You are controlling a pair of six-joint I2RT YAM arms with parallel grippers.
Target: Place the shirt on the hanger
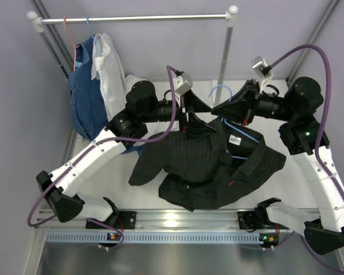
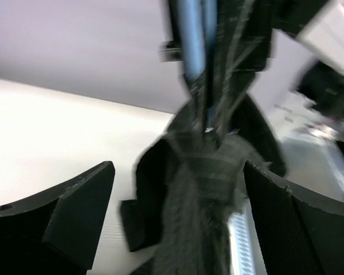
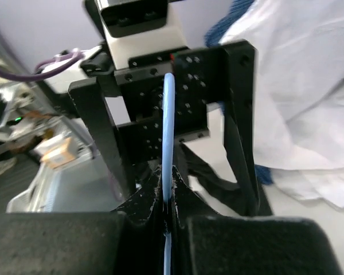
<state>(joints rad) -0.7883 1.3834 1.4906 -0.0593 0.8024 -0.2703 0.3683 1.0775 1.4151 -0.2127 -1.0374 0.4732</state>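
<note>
The black pinstriped shirt [image 1: 206, 166] lies bunched on the table, its collar end lifted up between the two grippers. The light-blue hanger [image 1: 245, 135] runs through the shirt's top, with its hook [image 1: 221, 90] poking out behind. My right gripper [image 3: 167, 189] is shut on the hanger's wire [image 3: 168, 114]; in the top view that gripper [image 1: 218, 109] meets the left one tip to tip. My left gripper [image 2: 180, 172] stands wide open, the shirt [image 2: 209, 189] hanging between its fingers [image 2: 74, 200] without being pinched. The blue wire [image 2: 192, 34] shows above it.
A clothes rail [image 1: 132, 19] spans the back on two posts. A white shirt [image 1: 109, 63] and a blue patterned garment [image 1: 86, 97] hang at its left end, beside a red hanger [image 1: 74, 43]. The rail's right post [image 1: 225, 51] stands just behind the grippers.
</note>
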